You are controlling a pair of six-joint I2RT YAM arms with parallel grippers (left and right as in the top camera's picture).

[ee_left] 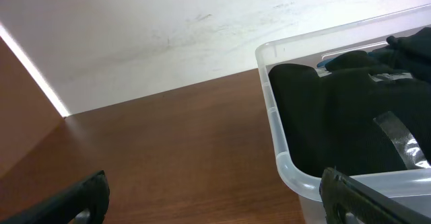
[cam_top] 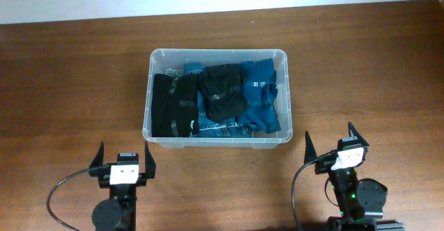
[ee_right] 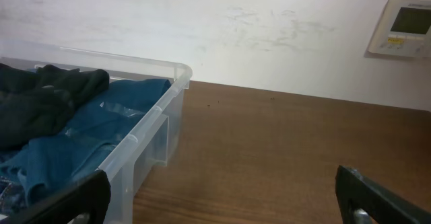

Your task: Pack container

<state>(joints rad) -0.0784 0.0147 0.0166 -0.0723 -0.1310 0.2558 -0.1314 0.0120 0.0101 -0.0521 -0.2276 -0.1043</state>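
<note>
On wall (ee_right: 269,42) beyond container (ee_right: 156,109), white panel (ee_right: 406,27)

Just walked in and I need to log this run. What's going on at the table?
Nothing is being handled right now. The clear container sits mid-table, already holding black clothes on its left side and blue clothes on its right. The left end effector and right end effector are both open and empty, on the near side of the container and not touching it.
</note>
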